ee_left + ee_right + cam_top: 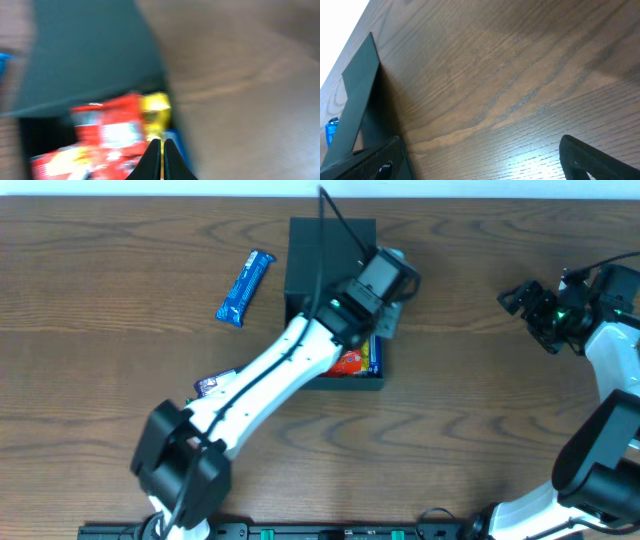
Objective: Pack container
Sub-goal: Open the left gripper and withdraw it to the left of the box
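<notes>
wood table (470, 400) spreads right of the container (312, 250); left claw (161, 150) pinched closed over it, right claw (480, 155) wide.

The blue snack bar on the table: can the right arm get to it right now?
Probably not easily. The blue snack bar lies left of the container, and the right gripper sits far right, with the left arm stretched across between.

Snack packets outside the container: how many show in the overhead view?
2: a blue packet left of the container; a second packet half hidden under the left arm. Others possibly hidden.
</notes>
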`<state>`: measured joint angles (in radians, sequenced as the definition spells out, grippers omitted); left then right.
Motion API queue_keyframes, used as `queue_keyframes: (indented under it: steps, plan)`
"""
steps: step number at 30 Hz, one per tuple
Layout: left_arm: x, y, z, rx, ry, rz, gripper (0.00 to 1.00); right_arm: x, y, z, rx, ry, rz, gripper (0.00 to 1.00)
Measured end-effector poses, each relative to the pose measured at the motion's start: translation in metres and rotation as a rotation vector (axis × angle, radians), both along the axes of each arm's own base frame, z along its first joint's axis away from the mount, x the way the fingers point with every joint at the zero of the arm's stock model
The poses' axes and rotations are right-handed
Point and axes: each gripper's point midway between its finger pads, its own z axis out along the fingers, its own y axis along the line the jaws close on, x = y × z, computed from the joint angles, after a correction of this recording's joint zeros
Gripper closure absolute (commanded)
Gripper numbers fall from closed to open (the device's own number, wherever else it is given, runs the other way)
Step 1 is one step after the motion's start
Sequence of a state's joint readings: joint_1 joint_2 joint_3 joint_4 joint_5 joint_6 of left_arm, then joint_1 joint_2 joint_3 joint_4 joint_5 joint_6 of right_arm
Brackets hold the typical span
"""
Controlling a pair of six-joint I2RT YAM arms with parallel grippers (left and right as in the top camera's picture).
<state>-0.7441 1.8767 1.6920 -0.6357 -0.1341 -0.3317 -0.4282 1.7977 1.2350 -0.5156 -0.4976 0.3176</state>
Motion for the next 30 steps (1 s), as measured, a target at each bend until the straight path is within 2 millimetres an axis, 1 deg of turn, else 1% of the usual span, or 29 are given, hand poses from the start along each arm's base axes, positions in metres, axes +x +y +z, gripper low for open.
queue_keyframes:
  steps: [1, 3, 9, 12, 15, 17, 21, 22, 23, 24, 26, 27, 28, 30]
  plan:
    - [0.004, 0.011, 0.005, 0.017, -0.012, 0.030, 0.94, 0.000, 0.000, 0.000, 0.000, 0.000, 0.000, 0.01]
    - [0.014, 0.044, 0.011, 0.059, -0.017, 0.109, 0.94, 0.000, 0.000, 0.000, 0.000, 0.000, 0.000, 0.01]
    - [0.045, 0.147, 0.001, 0.138, 0.048, 0.358, 0.94, 0.000, 0.000, 0.000, 0.000, 0.000, 0.000, 0.01]
    - [0.059, 0.194, 0.001, 0.159, 0.051, 0.446, 0.93, 0.000, 0.000, 0.000, 0.001, 0.002, 0.000, 0.01]
    - [0.068, 0.233, 0.001, 0.175, 0.058, 0.502, 0.92, -0.002, 0.001, -0.001, 0.005, 0.010, 0.000, 0.01]
    - [0.071, 0.248, 0.000, 0.179, 0.063, 0.513, 0.91, -0.003, 0.001, -0.002, 0.006, 0.014, 0.000, 0.01]
    - [0.076, 0.269, -0.001, 0.181, 0.070, 0.525, 0.89, -0.005, 0.002, -0.003, 0.012, 0.025, 0.000, 0.01]
    - [0.079, 0.274, -0.003, 0.181, 0.070, 0.528, 0.86, -0.006, 0.003, -0.003, 0.014, 0.030, 0.000, 0.01]
    - [0.081, 0.278, -0.006, 0.180, 0.071, 0.532, 0.80, -0.007, 0.003, -0.004, 0.017, 0.036, 0.000, 0.01]
    - [0.084, 0.281, -0.011, 0.179, 0.080, 0.537, 0.55, -0.008, 0.004, -0.005, 0.019, 0.041, -0.001, 0.01]
    - [0.089, 0.282, -0.020, 0.173, 0.088, 0.532, 0.16, -0.009, 0.004, -0.005, 0.022, 0.047, -0.001, 0.01]
    - [0.094, 0.280, -0.026, 0.162, 0.093, 0.526, 0.05, -0.010, 0.005, -0.006, 0.024, 0.052, -0.001, 0.01]
    - [0.097, 0.278, -0.033, 0.157, 0.101, 0.521, 0.03, -0.011, 0.005, -0.006, 0.026, 0.054, -0.001, 0.01]
    - [0.104, 0.273, -0.049, 0.144, 0.119, 0.508, 0.05, -0.012, 0.006, -0.006, 0.030, 0.058, 0.000, 0.01]
